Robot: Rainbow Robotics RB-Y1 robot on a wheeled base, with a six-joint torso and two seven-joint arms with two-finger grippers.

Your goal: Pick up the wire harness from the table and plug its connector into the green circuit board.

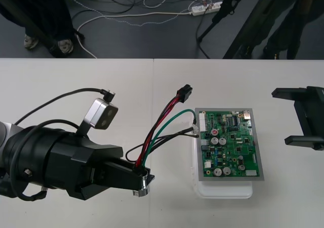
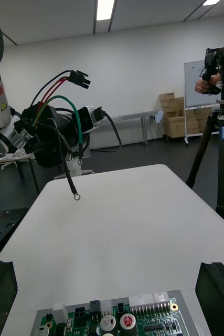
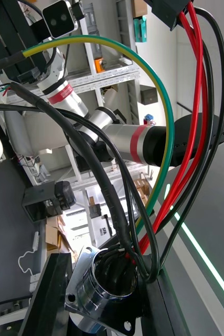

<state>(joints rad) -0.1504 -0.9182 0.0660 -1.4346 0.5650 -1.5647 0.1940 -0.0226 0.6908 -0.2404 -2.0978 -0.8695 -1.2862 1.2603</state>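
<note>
The metal socket [image 1: 140, 187] of the wire harness [image 1: 153, 134] is clamped between the closed fingers of the left claw [image 1: 137, 180], over the near part of the surface [image 1: 76, 81], left of the green circuit board [image 1: 230, 144]. The wires are carried up from it to the black plug [image 1: 183, 92], which is held clear of the board, unplugged. The right claw [image 1: 304, 121] is parked wide open and empty at the right side.

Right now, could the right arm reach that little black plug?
Probably yes: the left gripper, shut on the socket, holds the plug up free, with nothing between it and the open right gripper.
</note>
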